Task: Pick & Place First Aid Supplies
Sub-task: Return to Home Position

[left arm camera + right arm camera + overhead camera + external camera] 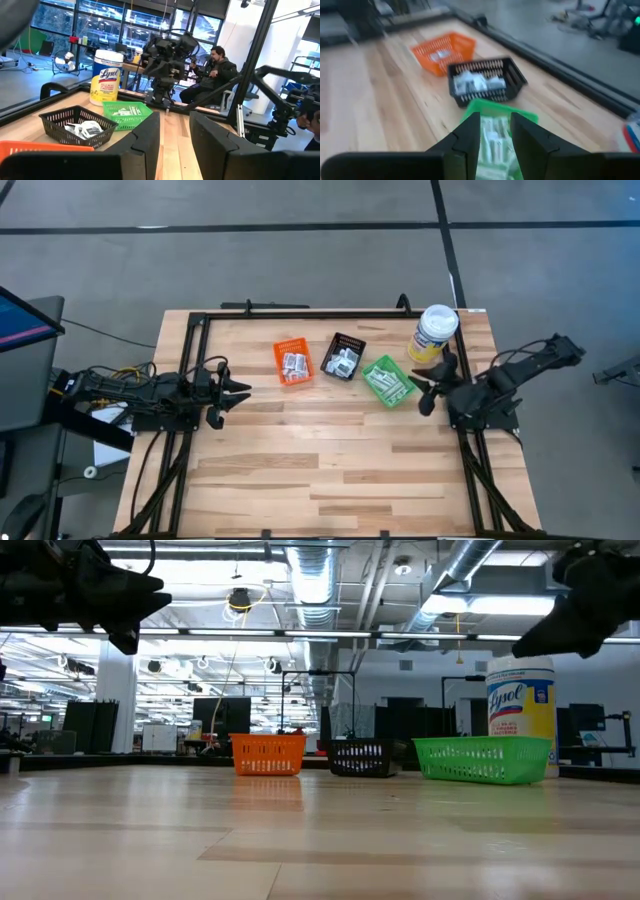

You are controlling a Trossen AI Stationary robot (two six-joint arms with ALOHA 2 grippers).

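pale-green strips [495,136] in green bin [490,105], just beyond right jaws

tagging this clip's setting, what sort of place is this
Probably a robotics lab in an industrial hall: exposed ceiling ducts, a wooden table with a left arm and right arm, a person seated beyond.

Bright, even light comes from ceiling lamps [480,605] overhead. The table [330,460] shows only soft, faint shadows, and its near surface carries a pale sheen in the low view.
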